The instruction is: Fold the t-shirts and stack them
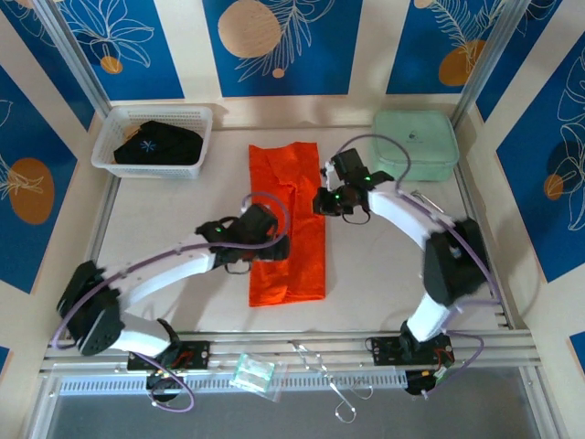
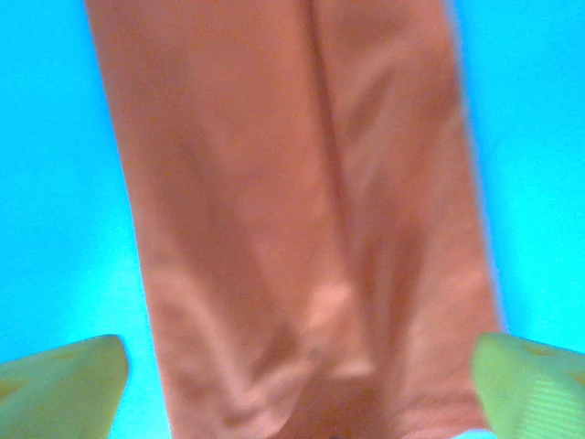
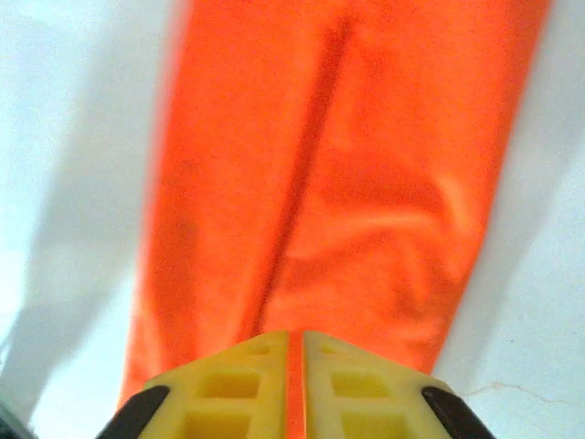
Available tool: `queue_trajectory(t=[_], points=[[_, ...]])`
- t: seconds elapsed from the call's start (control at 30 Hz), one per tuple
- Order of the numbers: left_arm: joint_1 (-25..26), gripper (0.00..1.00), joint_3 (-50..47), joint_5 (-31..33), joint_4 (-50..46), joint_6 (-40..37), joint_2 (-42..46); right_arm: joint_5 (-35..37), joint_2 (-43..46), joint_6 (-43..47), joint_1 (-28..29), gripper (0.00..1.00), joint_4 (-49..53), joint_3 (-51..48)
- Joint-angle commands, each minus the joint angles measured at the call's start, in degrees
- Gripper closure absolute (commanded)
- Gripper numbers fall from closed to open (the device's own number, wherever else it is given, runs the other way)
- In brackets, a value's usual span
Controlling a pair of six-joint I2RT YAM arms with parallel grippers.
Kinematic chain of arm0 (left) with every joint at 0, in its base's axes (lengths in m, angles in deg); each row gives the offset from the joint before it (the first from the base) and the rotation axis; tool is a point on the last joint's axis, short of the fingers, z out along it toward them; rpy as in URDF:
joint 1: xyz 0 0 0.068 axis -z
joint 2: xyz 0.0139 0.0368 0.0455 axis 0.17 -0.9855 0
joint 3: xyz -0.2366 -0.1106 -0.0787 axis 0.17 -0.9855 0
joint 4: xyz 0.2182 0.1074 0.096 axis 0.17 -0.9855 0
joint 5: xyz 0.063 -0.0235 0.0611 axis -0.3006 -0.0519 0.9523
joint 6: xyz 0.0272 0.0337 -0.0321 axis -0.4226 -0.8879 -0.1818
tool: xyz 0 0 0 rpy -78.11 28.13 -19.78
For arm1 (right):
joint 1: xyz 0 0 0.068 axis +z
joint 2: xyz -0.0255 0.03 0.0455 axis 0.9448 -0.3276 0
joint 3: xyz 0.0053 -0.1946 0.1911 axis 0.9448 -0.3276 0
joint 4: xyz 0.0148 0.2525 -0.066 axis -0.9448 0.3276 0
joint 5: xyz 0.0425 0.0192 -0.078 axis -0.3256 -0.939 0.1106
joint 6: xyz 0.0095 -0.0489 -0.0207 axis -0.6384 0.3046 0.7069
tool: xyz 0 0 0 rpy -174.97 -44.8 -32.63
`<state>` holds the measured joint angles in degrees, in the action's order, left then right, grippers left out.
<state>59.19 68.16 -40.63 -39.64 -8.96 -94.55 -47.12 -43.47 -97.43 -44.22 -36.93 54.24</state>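
The orange t-shirt (image 1: 288, 224) lies on the table folded into a long narrow strip running front to back. My left gripper (image 1: 277, 243) hovers over its left-middle edge, wide open; in the left wrist view the cloth (image 2: 302, 210) spreads between the two green fingertips (image 2: 64, 384). My right gripper (image 1: 324, 201) sits at the strip's right edge, jaws almost together with a thin line of orange cloth (image 3: 338, 165) in the slit (image 3: 294, 352). A black t-shirt (image 1: 157, 144) with a light-blue mark lies in the white basket (image 1: 155, 112) at the back left.
A pale green zip case (image 1: 416, 144) stands at the back right. A small clear bag (image 1: 254, 373) and wire hooks (image 1: 329, 377) lie on the front rail between the arm bases. Bare table lies on both sides of the orange strip.
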Motion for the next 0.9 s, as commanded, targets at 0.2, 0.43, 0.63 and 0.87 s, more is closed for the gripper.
queue_trajectory(t=[0.2, 0.43, 0.63, 0.87], points=[[0.3, 0.01, 0.6, 14.1, 19.6, -37.5, 14.1, 2.8, 36.7, 15.9, 1.0, 0.01, -4.2, -12.6], [0.3, 0.04, -5.0, -0.7, 24.8, -57.1, 20.1, -6.3, 46.4, 21.5, 0.5, 0.09, -1.5, -17.8], [1.2, 0.11, -9.3, -13.4, 6.1, -79.6, 24.2, 3.9, 41.0, 29.5, 8.6, 0.15, 16.0, -14.5], [5.0, 0.10, -13.2, -8.2, -8.9, -89.9, 21.9, 21.6, 32.2, 41.8, 29.6, 0.14, 20.2, -22.4]])
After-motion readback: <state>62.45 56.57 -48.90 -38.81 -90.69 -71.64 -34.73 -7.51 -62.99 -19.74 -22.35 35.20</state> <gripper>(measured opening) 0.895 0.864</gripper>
